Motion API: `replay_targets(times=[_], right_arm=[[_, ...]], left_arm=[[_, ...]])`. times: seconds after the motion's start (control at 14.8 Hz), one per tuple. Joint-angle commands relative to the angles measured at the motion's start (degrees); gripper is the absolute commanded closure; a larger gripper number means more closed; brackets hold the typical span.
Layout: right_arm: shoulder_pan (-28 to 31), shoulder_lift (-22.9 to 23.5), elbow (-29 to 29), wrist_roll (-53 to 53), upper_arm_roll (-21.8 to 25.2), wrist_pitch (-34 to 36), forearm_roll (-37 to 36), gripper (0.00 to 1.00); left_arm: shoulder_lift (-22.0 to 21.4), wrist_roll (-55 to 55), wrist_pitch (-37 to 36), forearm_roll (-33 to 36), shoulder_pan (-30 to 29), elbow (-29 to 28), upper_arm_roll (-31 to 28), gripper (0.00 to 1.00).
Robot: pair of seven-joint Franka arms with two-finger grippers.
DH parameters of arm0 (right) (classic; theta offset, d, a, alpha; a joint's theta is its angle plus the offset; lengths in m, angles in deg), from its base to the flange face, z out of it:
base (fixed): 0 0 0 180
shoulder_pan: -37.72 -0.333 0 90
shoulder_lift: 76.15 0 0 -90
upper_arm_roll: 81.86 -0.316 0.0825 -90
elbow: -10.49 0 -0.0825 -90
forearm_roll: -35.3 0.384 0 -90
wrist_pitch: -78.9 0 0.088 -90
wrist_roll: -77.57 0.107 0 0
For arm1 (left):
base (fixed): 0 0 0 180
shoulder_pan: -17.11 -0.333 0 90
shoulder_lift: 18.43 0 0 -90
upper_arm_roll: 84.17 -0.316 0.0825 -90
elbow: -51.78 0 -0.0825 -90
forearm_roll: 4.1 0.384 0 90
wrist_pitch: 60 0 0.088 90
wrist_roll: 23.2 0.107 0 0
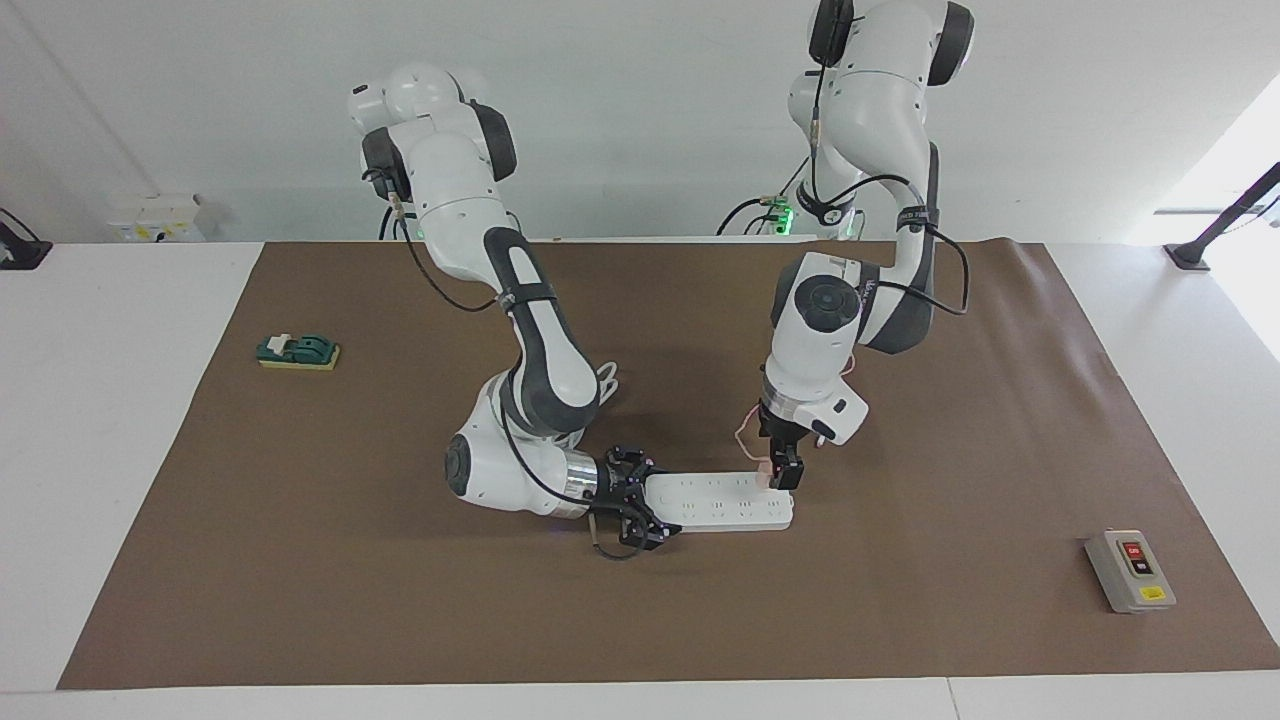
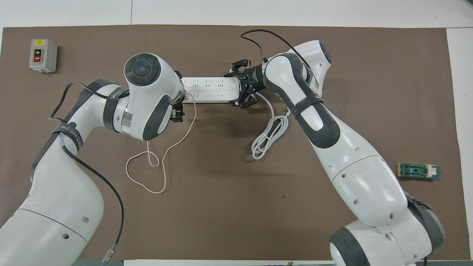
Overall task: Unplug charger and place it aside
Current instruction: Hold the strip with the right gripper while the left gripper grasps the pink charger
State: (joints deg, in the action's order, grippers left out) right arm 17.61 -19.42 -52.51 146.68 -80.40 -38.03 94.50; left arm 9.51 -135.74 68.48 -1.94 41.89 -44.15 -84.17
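A white table (image 1: 120, 460) carries a brown mat (image 1: 950, 600) that covers most of its top, leaving white strips bare at both ends and along the edge farthest from the robots. A plain white wall (image 1: 640, 110) rises at the robots' edge. Bright daylight comes in at the corner by the left arm's end, where a black bracket (image 1: 1215, 230) stands. A pale box (image 1: 155, 218) sits at the wall by the right arm's end.

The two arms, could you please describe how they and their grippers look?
Both arms are glossy white shells with dark grey joint bands and round grey caps. A black cable runs along each, strapped down with black bands. The left gripper and right gripper are black; the right one sits on a silver wrist ring. Green lights glow near the bases.
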Motion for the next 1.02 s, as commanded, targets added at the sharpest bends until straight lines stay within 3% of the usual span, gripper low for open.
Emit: replay_targets(times=[0.0, 0.41, 0.81, 0.95], right_arm=[[-1.3, 1.4, 1.0, -1.2, -0.1, -4.0, -0.6, 0.55], [-1.3, 1.4, 1.0, -1.2, -0.1, -4.0, -0.5, 0.55], [-1.3, 1.4, 1.0, -1.2, -0.1, -4.0, -0.4, 0.55], [-1.3, 1.4, 1.0, -1.2, -0.1, -4.0, -0.5, 0.55]], left_arm=[[0.8, -1.0, 0.4, 2.1, 1.0, 1.5, -0.9, 1.00], [0.5, -0.2, -0.2, 2.2, 0.3, 3.6, -0.9, 1.00], [-1.2, 4.1, -12.5, 1.9, -1.1, 10.9, -1.0, 1.00], [-3.7, 15.4, -15.5, 1.9, -1.2, 9.6, -1.0, 1.00]])
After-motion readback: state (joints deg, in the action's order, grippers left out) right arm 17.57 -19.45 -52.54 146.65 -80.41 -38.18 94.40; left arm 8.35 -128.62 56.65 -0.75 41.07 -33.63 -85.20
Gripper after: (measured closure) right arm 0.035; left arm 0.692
